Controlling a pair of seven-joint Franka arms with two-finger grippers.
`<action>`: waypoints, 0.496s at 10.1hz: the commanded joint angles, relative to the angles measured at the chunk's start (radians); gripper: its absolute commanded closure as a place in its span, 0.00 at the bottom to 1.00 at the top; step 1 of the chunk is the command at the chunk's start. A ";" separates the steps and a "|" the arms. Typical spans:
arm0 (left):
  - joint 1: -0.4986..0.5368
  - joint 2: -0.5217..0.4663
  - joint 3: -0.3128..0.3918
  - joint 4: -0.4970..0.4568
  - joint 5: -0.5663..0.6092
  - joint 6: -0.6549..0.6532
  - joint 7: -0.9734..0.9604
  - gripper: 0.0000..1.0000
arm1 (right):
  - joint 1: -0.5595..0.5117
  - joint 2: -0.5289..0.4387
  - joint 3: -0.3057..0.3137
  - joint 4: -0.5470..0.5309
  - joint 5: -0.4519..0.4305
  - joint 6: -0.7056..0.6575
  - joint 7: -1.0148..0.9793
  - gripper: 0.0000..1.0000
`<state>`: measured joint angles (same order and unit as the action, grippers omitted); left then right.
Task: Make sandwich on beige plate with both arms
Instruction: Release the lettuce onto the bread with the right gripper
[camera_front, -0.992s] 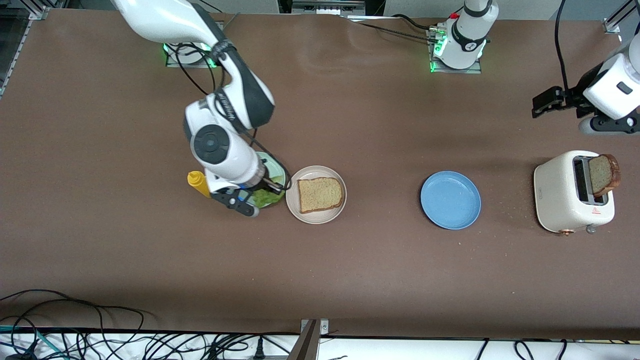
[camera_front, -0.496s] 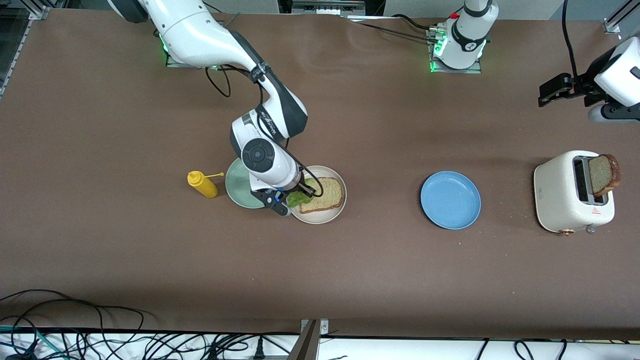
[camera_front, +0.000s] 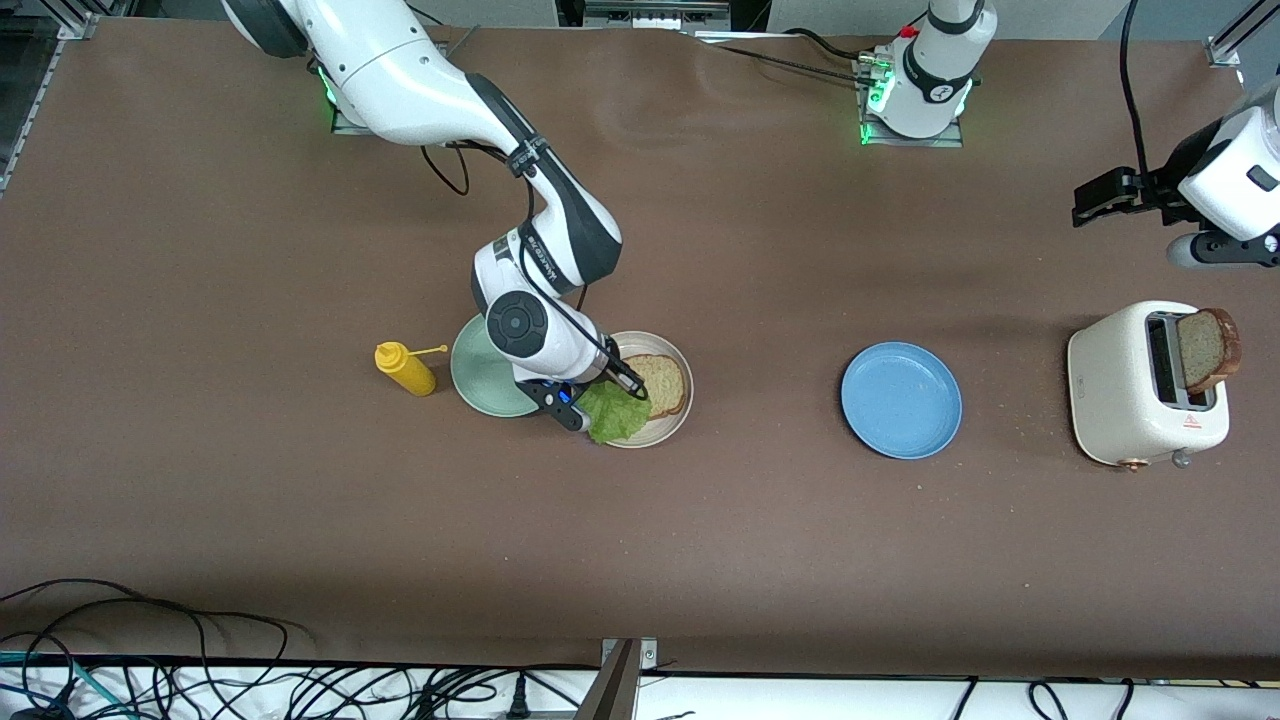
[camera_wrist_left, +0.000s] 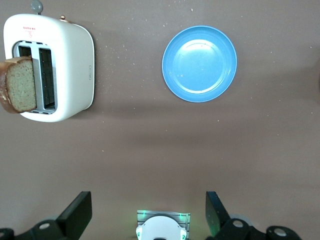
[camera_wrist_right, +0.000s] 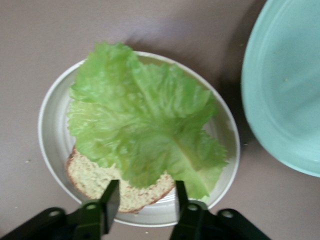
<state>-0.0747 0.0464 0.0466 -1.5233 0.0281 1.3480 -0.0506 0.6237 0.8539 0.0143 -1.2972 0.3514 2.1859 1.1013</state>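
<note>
Lettuce step: right gripper (camera_wrist_right: 143, 202), jaws parted, releases the lettuce leaf (camera_wrist_right: 142, 137) onto the bread slice (camera_front: 662, 383) on the beige plate (camera_wrist_right: 50, 145); next, left gripper (camera_wrist_left: 148, 217) (waiting, wide open) must fetch the toaster's slice (camera_wrist_left: 19, 84).

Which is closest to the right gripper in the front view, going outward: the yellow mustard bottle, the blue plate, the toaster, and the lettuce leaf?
From the right gripper, open over the beige plate:
1. Lettuce leaf, on the beige plate just under the gripper.
2. Yellow mustard bottle, beside the mint-green plate.
3. Blue plate, toward the left arm's end.
4. Toaster, at the left arm's end, bread slice sticking up.
</note>
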 joint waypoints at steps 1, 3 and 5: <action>0.007 0.010 -0.002 0.025 -0.007 -0.018 0.008 0.00 | -0.004 0.004 -0.008 0.035 0.018 -0.009 0.003 0.00; 0.007 0.012 -0.002 0.025 -0.007 -0.018 0.008 0.00 | -0.012 -0.030 -0.034 0.035 0.002 -0.049 0.000 0.00; 0.007 0.012 -0.002 0.025 -0.008 -0.020 0.008 0.00 | -0.012 -0.079 -0.071 0.035 -0.104 -0.156 -0.071 0.00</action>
<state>-0.0747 0.0485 0.0471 -1.5233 0.0280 1.3480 -0.0506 0.6155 0.8201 -0.0392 -1.2604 0.3007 2.1105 1.0764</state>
